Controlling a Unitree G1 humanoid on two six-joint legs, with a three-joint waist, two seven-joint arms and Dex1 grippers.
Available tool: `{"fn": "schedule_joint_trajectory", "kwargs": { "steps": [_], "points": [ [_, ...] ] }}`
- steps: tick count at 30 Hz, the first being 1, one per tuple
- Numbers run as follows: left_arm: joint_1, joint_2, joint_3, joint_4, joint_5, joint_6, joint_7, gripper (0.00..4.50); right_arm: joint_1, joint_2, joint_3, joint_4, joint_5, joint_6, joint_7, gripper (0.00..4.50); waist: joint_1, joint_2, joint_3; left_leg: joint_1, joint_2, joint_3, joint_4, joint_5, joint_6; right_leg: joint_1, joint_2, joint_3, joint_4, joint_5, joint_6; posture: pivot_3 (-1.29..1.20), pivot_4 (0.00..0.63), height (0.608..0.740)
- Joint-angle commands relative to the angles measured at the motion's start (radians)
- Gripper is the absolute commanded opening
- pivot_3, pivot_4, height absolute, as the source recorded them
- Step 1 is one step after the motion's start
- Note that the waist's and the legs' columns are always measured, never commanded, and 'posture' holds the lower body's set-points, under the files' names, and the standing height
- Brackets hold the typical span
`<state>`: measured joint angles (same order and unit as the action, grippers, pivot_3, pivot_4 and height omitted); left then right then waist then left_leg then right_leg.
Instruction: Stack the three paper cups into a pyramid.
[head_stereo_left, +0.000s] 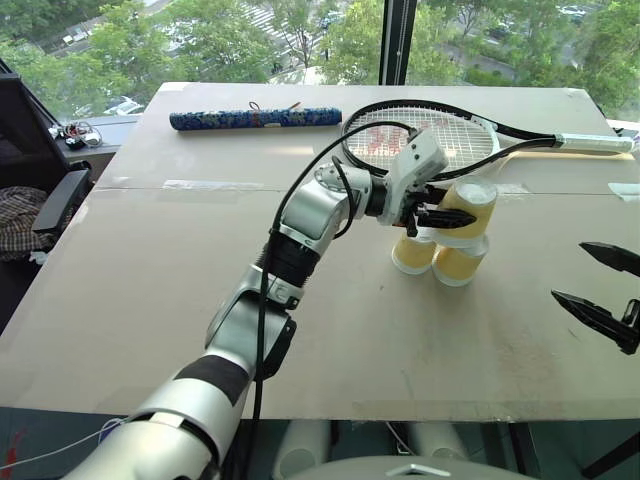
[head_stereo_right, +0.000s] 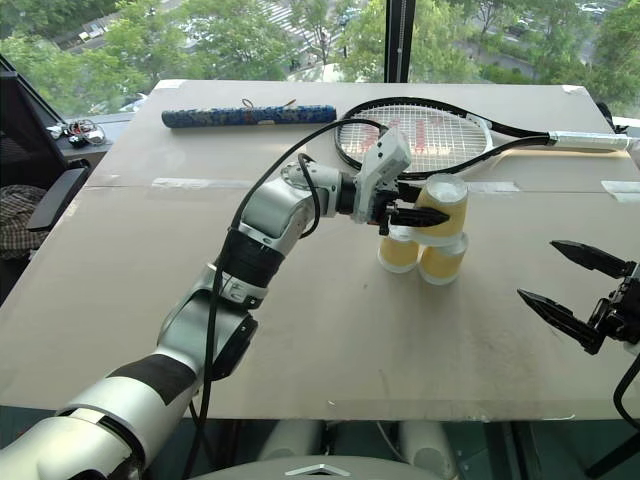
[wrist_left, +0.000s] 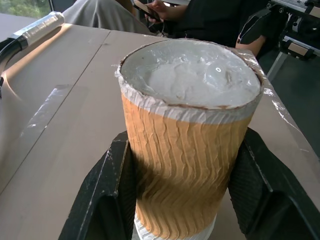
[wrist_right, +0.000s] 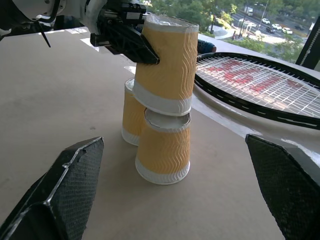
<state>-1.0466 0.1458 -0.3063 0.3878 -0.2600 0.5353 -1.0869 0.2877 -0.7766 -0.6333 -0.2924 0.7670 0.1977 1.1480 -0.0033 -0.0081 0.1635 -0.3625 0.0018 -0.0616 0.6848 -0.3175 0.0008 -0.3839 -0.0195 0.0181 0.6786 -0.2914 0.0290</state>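
Left eye view: tan table (head_stereo_left: 200, 300) beside windows (head_stereo_left: 300, 40)

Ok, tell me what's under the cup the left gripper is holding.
Under the held cup stand the two other cups, upside down, side by side on the table. The left gripper is shut on it. Whether it rests on both cannot be told; the rear cup is partly hidden.

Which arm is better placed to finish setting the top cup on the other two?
Left. The left gripper already clamps the top cup over the two base cups; the right gripper hangs open, off to the side.
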Motion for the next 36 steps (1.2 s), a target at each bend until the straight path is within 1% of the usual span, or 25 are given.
{"fn": "schedule_joint_trajectory", "kwargs": {
  "steps": [1,2,3,4,5,6,9,13,15,19,20,21,24,26,29,33,35,36],
  "points": [
    [0.010,0.020,-0.012,-0.080,0.010,0.006,-0.012,2.35,0.009,0.007,-0.014,-0.014,-0.005,-0.011,0.005,4.50,0.000,0.000,0.000,0.000,0.000,0.000,0.000,0.000,0.000,0.000,0.000,0.000,0.000,0.000,0.000,0.00,0.150,0.740],
    [0.013,0.025,-0.016,-0.085,0.017,0.004,-0.005,2.87,0.010,0.008,-0.014,-0.014,-0.006,-0.011,0.006,4.50,0.000,0.000,0.000,0.000,0.000,0.000,0.000,0.000,0.000,0.000,0.000,0.000,0.000,0.000,0.000,0.00,0.150,0.740],
    [0.016,0.027,-0.018,-0.090,0.020,0.001,-0.001,3.16,0.011,0.009,-0.013,-0.014,-0.007,-0.012,0.007,4.50,0.000,0.000,0.000,0.000,0.000,0.000,0.000,0.000,0.000,0.000,0.000,0.000,0.000,0.000,0.000,0.00,0.150,0.740],
    [0.018,0.029,-0.020,-0.094,0.022,-0.001,0.002,3.65,0.011,0.010,-0.013,-0.013,-0.009,-0.012,0.008,4.50,0.000,0.000,0.000,0.000,0.000,0.000,0.000,0.000,0.000,0.000,0.000,0.000,0.000,0.000,0.000,0.00,0.150,0.740],
    [0.020,0.026,-0.011,-0.101,0.016,0.003,0.010,4.25,0.010,0.011,-0.011,-0.012,-0.011,-0.013,0.009,4.50,0.000,0.000,0.000,0.000,0.000,0.000,0.000,0.000,0.000,0.000,0.000,0.000,0.000,0.000,0.000,0.00,0.150,0.740],
    [0.018,0.023,0.003,-0.109,0.014,0.006,0.024,4.44,0.007,0.011,-0.007,-0.010,-0.013,-0.012,0.009,4.50,0.000,0.000,0.000,0.000,0.000,0.000,0.000,0.000,0.000,0.000,0.000,0.000,0.000,0.000,0.000,0.00,0.150,0.740],
    [0.020,0.044,0.035,-0.161,-0.008,0.047,0.036,4.44,-0.006,0.009,0.007,-0.003,-0.020,-0.011,0.011,4.50,-0.001,0.000,0.000,0.000,0.000,0.000,0.000,0.000,0.000,0.000,0.000,0.000,0.000,0.000,0.000,0.00,0.150,0.740],
    [0.057,0.099,0.107,-0.293,-0.074,0.130,0.054,4.44,-0.043,0.002,0.036,0.022,-0.035,-0.014,0.008,4.50,-0.010,0.001,0.000,0.001,0.001,0.000,0.000,0.000,0.000,0.000,0.000,0.001,0.000,0.000,0.000,0.00,0.150,0.740],
    [0.091,0.133,0.146,-0.371,-0.107,0.168,0.071,4.44,-0.062,0.000,0.050,0.040,-0.056,-0.024,0.007,4.50,-0.011,0.001,0.000,0.001,0.001,0.000,0.000,0.000,0.000,0.000,-0.001,0.001,0.000,0.000,0.000,0.00,0.150,0.740],
    [0.215,0.211,0.237,-0.563,-0.201,0.249,0.097,4.44,-0.099,0.001,0.085,0.091,-0.111,-0.046,-0.002,4.50,-0.009,0.001,-0.001,0.001,0.001,0.000,0.000,0.000,-0.001,0.000,-0.005,0.000,0.001,0.000,0.000,0.00,0.150,0.740],
    [0.273,0.206,0.281,-0.615,-0.234,0.233,0.116,4.44,-0.105,0.004,0.095,0.111,-0.129,-0.057,-0.004,4.50,-0.009,0.001,-0.001,0.001,0.001,0.000,0.000,0.000,-0.001,0.000,-0.005,0.000,0.001,0.000,0.000,0.00,0.150,0.740],
    [0.319,0.224,0.298,-0.658,-0.250,0.225,0.115,4.44,-0.109,0.006,0.101,0.125,-0.141,-0.065,-0.002,4.50,-0.007,0.001,-0.001,0.001,0.001,-0.001,0.000,0.000,-0.001,0.000,-0.006,0.000,0.000,0.000,0.000,0.00,0.150,0.740],
    [0.504,0.321,0.363,-0.785,-0.285,0.286,0.144,4.44,-0.111,0.017,0.120,0.171,-0.190,-0.105,-0.010,4.50,-0.007,0.002,-0.001,0.001,0.002,0.000,0.000,0.000,-0.001,0.000,-0.007,-0.001,0.000,0.000,0.000,0.00,0.150,0.740],
    [0.639,0.349,0.445,-0.844,-0.324,0.311,0.189,4.44,-0.088,0.022,0.113,0.187,-0.204,-0.121,-0.011,4.50,-0.006,0.002,-0.001,0.001,0.002,0.000,0.000,0.000,-0.001,0.000,-0.007,-0.001,0.000,0.000,0.000,0.00,0.150,0.740],
    [0.869,0.400,0.528,-0.938,-0.319,0.245,0.193,4.44,-0.050,0.026,0.090,0.207,-0.215,-0.137,-0.014,4.50,-0.002,0.002,-0.001,0.001,0.002,-0.001,0.000,0.000,-0.001,0.000,-0.008,-0.001,0.000,0.000,0.000,0.00,0.150,0.740],
    [1.173,0.396,0.647,-1.032,-0.320,0.185,0.219,4.44,-0.003,0.026,0.070,0.250,-0.229,-0.163,-0.012,4.50,0.000,0.003,-0.001,0.002,0.001,0.000,-0.001,0.000,0.000,0.001,-0.010,-0.001,-0.001,0.000,0.000,0.00,0.150,0.740],
    [1.278,0.397,0.666,-1.048,-0.300,0.132,0.223,4.44,0.008,0.025,0.072,0.271,-0.236,-0.174,-0.007,4.50,0.006,0.002,-0.001,0.002,0.001,0.000,-0.001,-0.001,0.001,0.001,-0.010,-0.002,-0.001,0.000,0.000,0.00,0.150,0.740],
    [1.305,0.395,0.671,-1.054,-0.301,0.117,0.230,4.44,0.010,0.023,0.074,0.281,-0.239,-0.178,-0.005,4.50,0.010,0.003,-0.001,0.003,0.001,0.000,-0.001,-0.002,0.002,0.003,-0.011,-0.002,-0.001,0.000,-0.001,0.00,0.150,0.740]
  ]
}}
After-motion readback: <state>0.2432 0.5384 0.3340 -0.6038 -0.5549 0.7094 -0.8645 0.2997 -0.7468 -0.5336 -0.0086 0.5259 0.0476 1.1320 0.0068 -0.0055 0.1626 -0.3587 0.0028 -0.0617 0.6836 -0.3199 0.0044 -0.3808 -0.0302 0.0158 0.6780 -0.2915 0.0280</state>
